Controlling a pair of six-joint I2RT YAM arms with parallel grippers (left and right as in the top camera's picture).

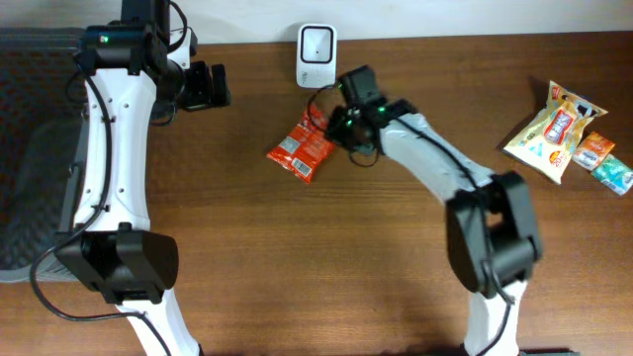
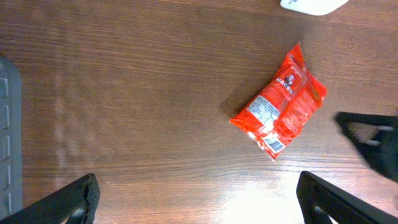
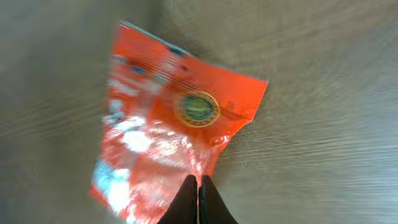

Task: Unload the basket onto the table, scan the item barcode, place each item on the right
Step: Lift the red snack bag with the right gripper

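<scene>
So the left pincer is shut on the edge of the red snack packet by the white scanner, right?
No: the right pincer is shut but empty, near the red snack packet by the white scanner, as the right wrist view shows. The left pincer hangs open.

Red-orange crinkled foil snack packet [image 3: 168, 124]: white print patches, round gold-rimmed green emblem, pale blue flecks at edges. Dark brown wood-grain bench [image 1: 297, 287]: fine lengthwise streaks. White plastic scanner box [image 1: 316, 54]: grey window. Far right: yellow-and-white glossy bag [image 1: 549, 129], small orange pack [image 1: 593, 150], teal pack [image 1: 615, 176]. Black right end effector [image 3: 199, 199]. White-shelled robot arms [image 1: 114, 148]: black joints.
</scene>
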